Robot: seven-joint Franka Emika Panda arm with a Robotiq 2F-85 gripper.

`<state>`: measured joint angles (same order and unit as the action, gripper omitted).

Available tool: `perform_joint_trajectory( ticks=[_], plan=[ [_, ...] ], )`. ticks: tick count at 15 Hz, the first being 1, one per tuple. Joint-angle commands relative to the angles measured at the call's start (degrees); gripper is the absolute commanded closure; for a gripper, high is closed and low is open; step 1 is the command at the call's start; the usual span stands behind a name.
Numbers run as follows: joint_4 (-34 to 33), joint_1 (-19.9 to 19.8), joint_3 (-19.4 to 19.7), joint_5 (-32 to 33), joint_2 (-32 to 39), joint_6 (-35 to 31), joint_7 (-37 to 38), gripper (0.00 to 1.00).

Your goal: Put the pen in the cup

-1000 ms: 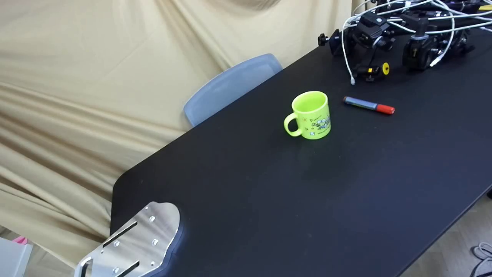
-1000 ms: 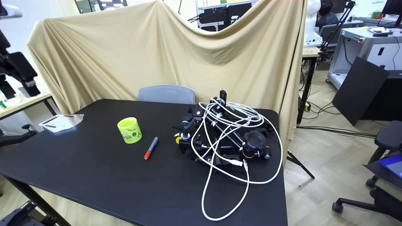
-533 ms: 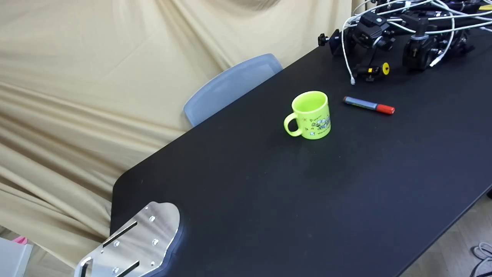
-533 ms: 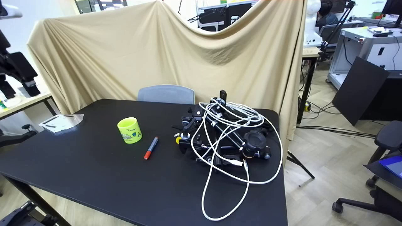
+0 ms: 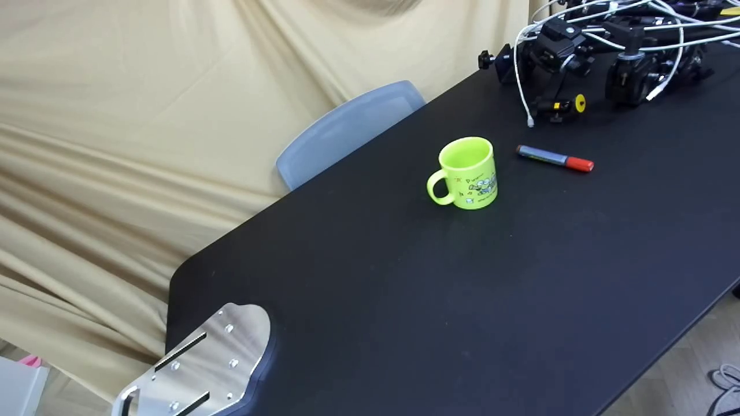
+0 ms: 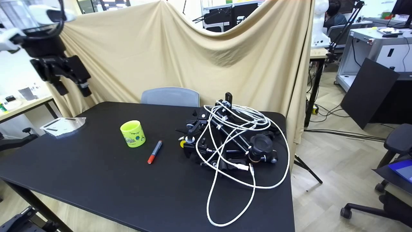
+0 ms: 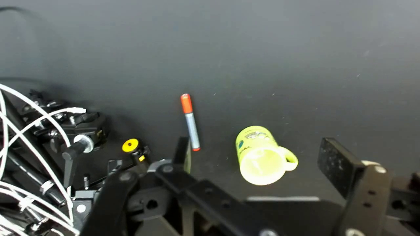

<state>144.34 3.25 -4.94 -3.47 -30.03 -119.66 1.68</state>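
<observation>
Lime-green and upright, the cup (image 5: 476, 184) stood on the black bench (image 5: 376, 300), right of centre and in the upper half of an exterior view, its handle (image 5: 443, 200) turned to the lower left. Just beside it on the right, but apart, lay the pen (image 5: 549, 156), flat on the bench, with its red end (image 5: 580, 164) aimed towards the lower right of the frame. In an exterior view I saw the arm (image 6: 38, 14) reach in at the upper left, its jaws hanging above the bench, well apart from cup and pen; it was blurred there, so how high they hung I could not fairly judge. In the wrist view the jaws stood wide along the lower edge, and the cup showed in the gap between them, down on the bench, while the pen lay to its left. Black hardware (image 6: 261, 145) looped with white cables (image 6: 241, 166) lay right of centre in an exterior view.
</observation>
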Motion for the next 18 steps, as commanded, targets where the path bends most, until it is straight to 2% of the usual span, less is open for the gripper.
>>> perform_joint_trajectory(
  ticks=[1,4,5,7,10,18],
  plan=[
    [-7.4,-3.1,3.7,4.7,13.1,-6.5,-4.9,0.0],
    [-12.1,-3.8,4.9,7.0,19.7,-7.8,-7.6,0.0],
    [-7.1,-3.4,5.0,5.5,15.0,-8.8,-6.9,0.0],
    [-10.0,-3.7,5.2,6.1,18.8,-8.8,-7.4,0.0],
    [-11.0,-3.6,4.7,6.9,20.4,-9.1,-6.3,0.0],
    [-14.1,-2.3,2.2,17.6,34.4,-19.4,-0.8,0.0]
  ],
)
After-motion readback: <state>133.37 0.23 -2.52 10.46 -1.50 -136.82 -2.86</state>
